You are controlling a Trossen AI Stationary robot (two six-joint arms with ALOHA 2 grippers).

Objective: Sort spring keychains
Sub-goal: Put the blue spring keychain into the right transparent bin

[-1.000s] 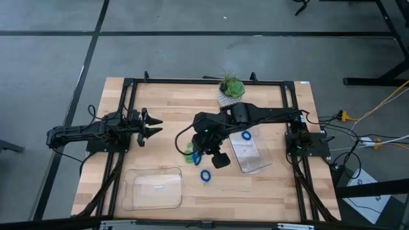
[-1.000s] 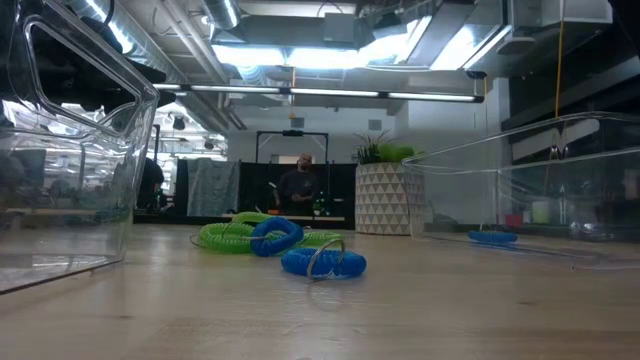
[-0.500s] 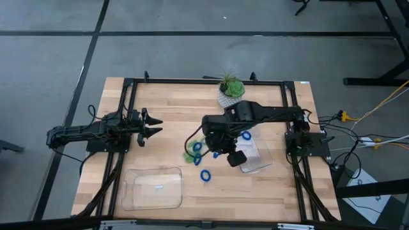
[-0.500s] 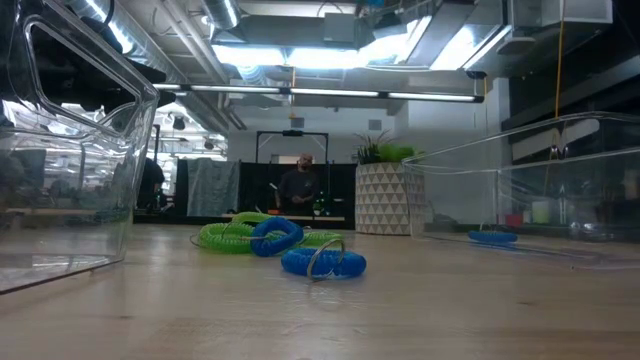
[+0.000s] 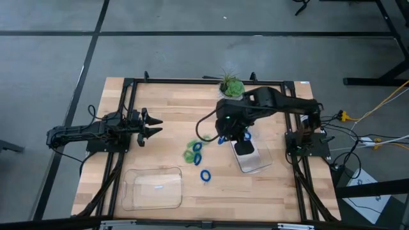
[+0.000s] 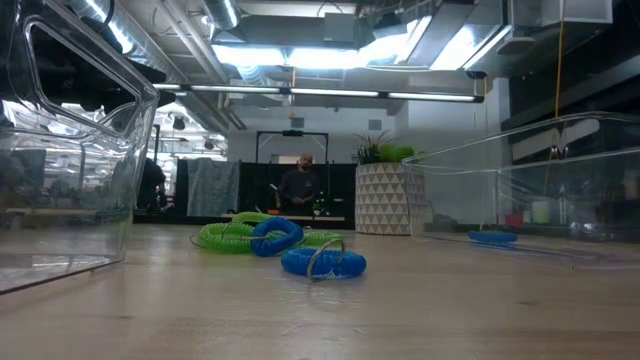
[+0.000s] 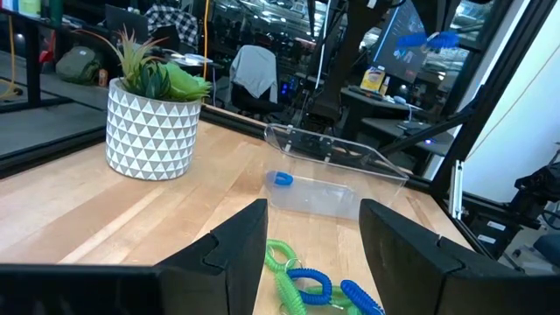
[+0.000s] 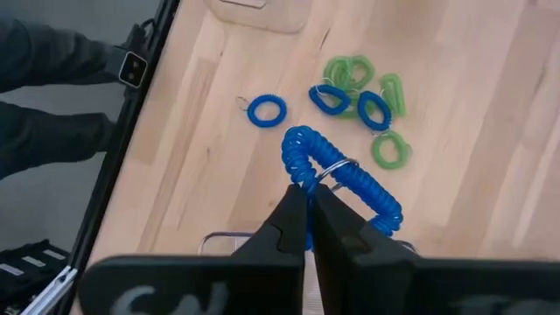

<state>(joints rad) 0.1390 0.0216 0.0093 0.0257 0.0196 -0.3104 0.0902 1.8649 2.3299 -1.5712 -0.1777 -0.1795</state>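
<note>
My right gripper [image 5: 223, 136] hangs over the table's middle, just left of the right clear tray [image 5: 254, 165], shut on a blue spring keychain [image 8: 346, 179]. The left wrist view shows that keychain [image 7: 429, 39] high in the air. A pile of green and blue keychains [image 5: 193, 151] lies on the wood, with a single blue one [image 5: 205, 174] nearer the front. Another blue one [image 5: 246, 135] lies in the right tray. My left gripper [image 5: 156, 126] waits open at the table's left, pointing at the pile. My right gripper pinches the blue keychain between its two fingers [image 8: 289, 214] at the coil's edge [image 8: 302, 179], close to the metal ring [image 8: 331, 171]. The fingers come from above, pointing down. The keychain is lifted clear of the table and curves out sideways from the fingertips.
A second clear tray [image 5: 153, 188] stands at the front left with a pale item inside. A potted plant [image 5: 231, 88] in a patterned pot stands at the far edge. Dark rails [image 5: 121, 128] run along both sides. A person shows in the room behind.
My right gripper has risen from the pile and swung toward the table's right and far side, toward the right tray, carrying the blue keychain clear of the wood. The pile and the lone blue keychain stay in place.
</note>
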